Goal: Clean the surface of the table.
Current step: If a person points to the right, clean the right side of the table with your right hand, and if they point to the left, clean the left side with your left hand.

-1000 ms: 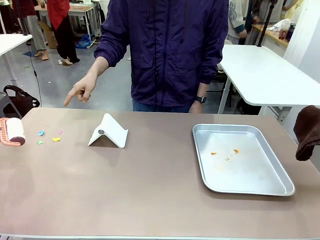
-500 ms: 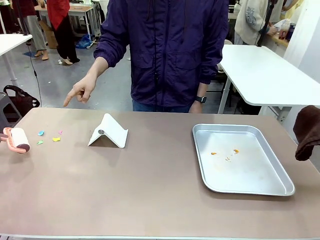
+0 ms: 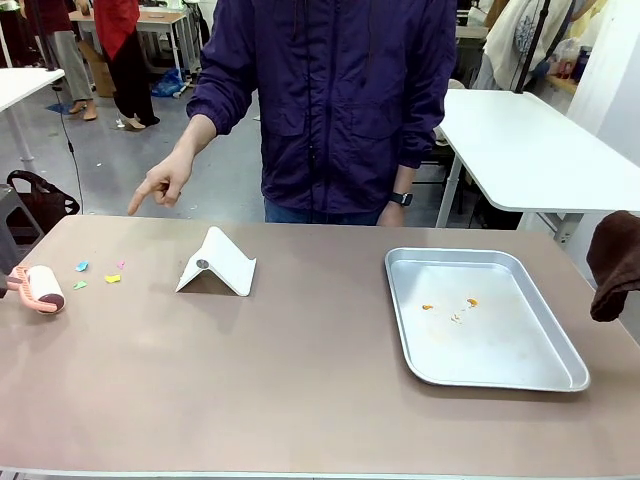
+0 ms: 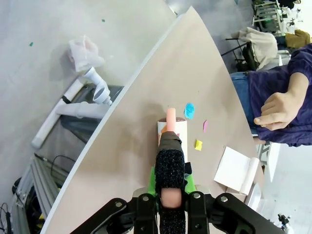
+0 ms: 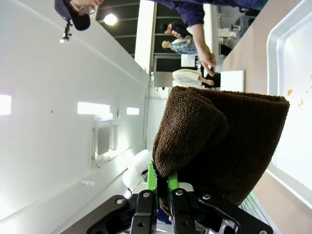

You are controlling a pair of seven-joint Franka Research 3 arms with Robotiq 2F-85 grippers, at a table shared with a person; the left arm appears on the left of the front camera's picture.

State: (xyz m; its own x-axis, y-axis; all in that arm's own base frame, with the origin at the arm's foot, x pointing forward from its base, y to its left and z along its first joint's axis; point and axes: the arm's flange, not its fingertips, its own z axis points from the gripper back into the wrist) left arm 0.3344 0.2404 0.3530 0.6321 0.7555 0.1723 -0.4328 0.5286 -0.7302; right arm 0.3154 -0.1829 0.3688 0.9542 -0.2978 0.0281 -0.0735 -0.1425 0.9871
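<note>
Step in hand: scrap pickup at left end of table; left gripper clamped tight on handle of roller; roller head low over the top, contact unclear, near the paper scraps but not on them; person's hand points down toward that patch; right gripper pinched shut on brown cloth, hanging off the right end, idle; tray with crumbs sits right of middle, white stand between. Next, likely: roll toward and over the scraps, head flat, pressure even so they stick.
</note>
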